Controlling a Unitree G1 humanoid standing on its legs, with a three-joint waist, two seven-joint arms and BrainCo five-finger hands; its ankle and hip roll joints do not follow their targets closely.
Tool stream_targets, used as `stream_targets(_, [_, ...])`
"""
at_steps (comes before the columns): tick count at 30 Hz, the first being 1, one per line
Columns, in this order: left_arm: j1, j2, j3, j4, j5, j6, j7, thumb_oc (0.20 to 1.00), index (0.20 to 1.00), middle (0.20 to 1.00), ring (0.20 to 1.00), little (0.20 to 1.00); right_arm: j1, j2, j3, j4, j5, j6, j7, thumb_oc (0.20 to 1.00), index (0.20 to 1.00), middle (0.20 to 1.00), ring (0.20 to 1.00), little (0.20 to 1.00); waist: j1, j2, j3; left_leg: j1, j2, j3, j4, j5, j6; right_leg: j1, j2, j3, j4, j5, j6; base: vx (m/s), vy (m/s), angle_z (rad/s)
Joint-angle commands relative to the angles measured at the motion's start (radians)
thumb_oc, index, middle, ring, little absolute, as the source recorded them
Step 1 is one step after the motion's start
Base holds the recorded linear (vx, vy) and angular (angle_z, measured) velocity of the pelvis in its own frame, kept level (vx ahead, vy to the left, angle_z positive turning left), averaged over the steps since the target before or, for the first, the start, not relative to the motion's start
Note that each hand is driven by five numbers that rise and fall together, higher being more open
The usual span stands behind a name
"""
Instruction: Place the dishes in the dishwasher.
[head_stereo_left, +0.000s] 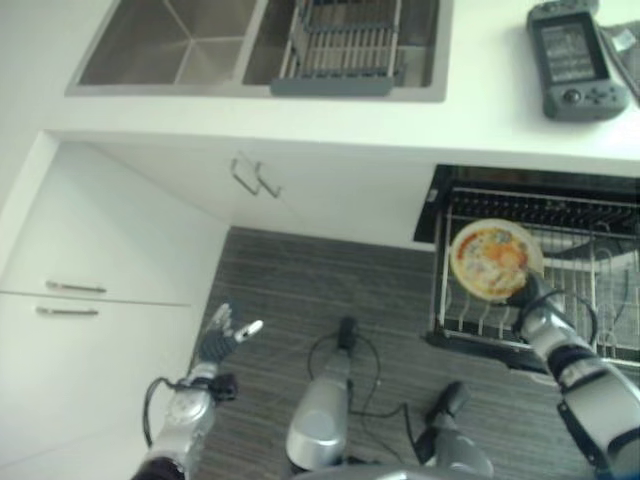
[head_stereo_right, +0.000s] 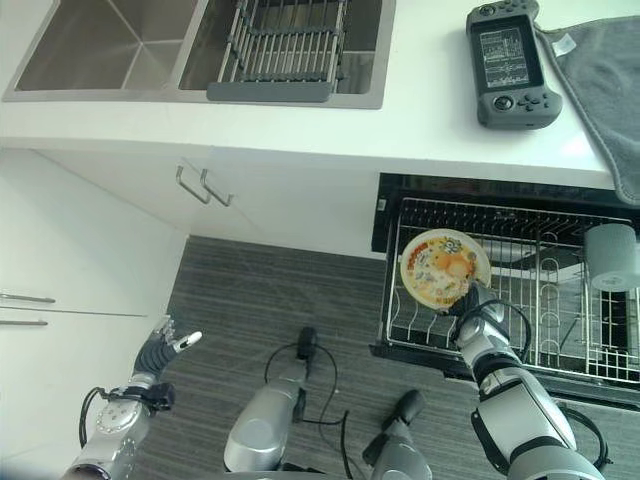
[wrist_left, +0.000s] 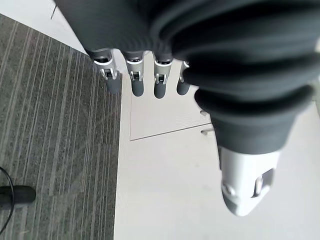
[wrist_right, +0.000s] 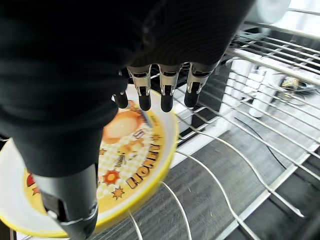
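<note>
- Grey striped floor (head_stereo_left: 290, 290) lies below a white counter (head_stereo_right: 420, 120) with a sink (head_stereo_left: 170, 45).
- Fingers (wrist_right: 145, 97) of the right hand (head_stereo_right: 468, 303) are straight and open over the yellow plate (head_stereo_right: 443, 267), thumb over its printed face, so the plate is not pinched.
- That plate stands tilted over the front left wires of the pulled-out dishwasher rack (head_stereo_right: 560, 330); whether it already sits between the tines, I cannot tell.
- Left hand (head_stereo_left: 225, 335) hangs over the floor, fingers straight and loose, holding nothing.
- I judge that the plate is almost placed; the hand's withdrawal remains.
- Right eye view shows a white cup (head_stereo_right: 612, 256) in the rack and a grey cloth (head_stereo_right: 600, 70); the left eye view barely reaches them.
</note>
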Motion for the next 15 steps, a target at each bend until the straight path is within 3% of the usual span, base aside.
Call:
stream_targets(1, [-0.024,0.004,-0.029,-0.018,0.028,-0.007,0.016,1.000,1.000,1.000,1.000,1.000,-0.036,-0.043,0.003,0.002,0.160,-0.037,0.065,1.000,1.000,1.000,1.000,1.000,0.015,-0.016,-0.005,0.041,0.018,-0.034,0.000,-0.102,-0.019,-0.014,-0.080,0.032,0.042,0.012,0.064,0.04,0.026,-0.08])
stream_targets(4, [-0.019,0.009,-0.012,-0.029,0.038,0.019,0.023,1.000,1.000,1.000,1.000,1.000,-0.022,-0.056,-0.035,-0.030,0.227,-0.058,0.101,1.000,1.000,1.000,1.000,1.000,0.005,-0.035,-0.015,0.063,0.028,-0.021,0.000,-0.107,-0.020,-0.001,-0.075,0.040,0.043,0.014,0.064,0.04,0.017,-0.10])
stream_targets(5, [-0.009,0.019,0.002,-0.042,0.045,0.038,0.030,1.000,1.000,1.000,1.000,1.000,0.000,-0.067,-0.048,-0.052,0.245,-0.055,0.157,1.000,1.000,1.000,1.000,1.000,0.000,-0.053,-0.023,0.084,0.038,-0.015,0.000,-0.112,-0.021,0.014,-0.067,0.048,0.042,0.014,0.067,0.08,-0.012,-0.16])
stream_targets(10, [0.031,0.037,0.061,-0.046,0.093,0.080,0.029,1.000,1.000,1.000,1.000,1.000,0.115,-0.078,-0.105,-0.140,0.401,-0.061,0.244,1.000,1.000,1.000,1.000,1.000,-0.023,-0.119,-0.054,0.148,0.067,0.010,0.000,-0.126,-0.023,0.071,-0.044,0.062,0.030,0.017,0.071,0.11,-0.055,-0.12])
stream_targets(13, [0.087,0.041,0.132,-0.053,0.152,0.122,0.035,1.000,1.000,1.000,1.000,1.000,0.267,-0.089,-0.205,-0.342,0.465,0.004,0.282,1.000,1.000,1.000,1.000,1.000,-0.061,-0.176,-0.087,0.210,0.095,0.037,0.000,-0.135,-0.027,0.115,-0.024,0.084,0.023,0.021,0.074,0.16,-0.100,-0.32])
stream_targets(15, [0.103,0.041,0.164,-0.051,0.168,0.134,0.034,1.000,1.000,1.000,1.000,1.000,0.325,-0.092,-0.249,-0.423,0.466,0.031,0.295,1.000,1.000,1.000,1.000,1.000,-0.080,-0.194,-0.096,0.233,0.102,0.047,0.000,-0.141,-0.026,0.128,-0.018,0.094,0.021,0.022,0.076,0.11,-0.069,-0.29])
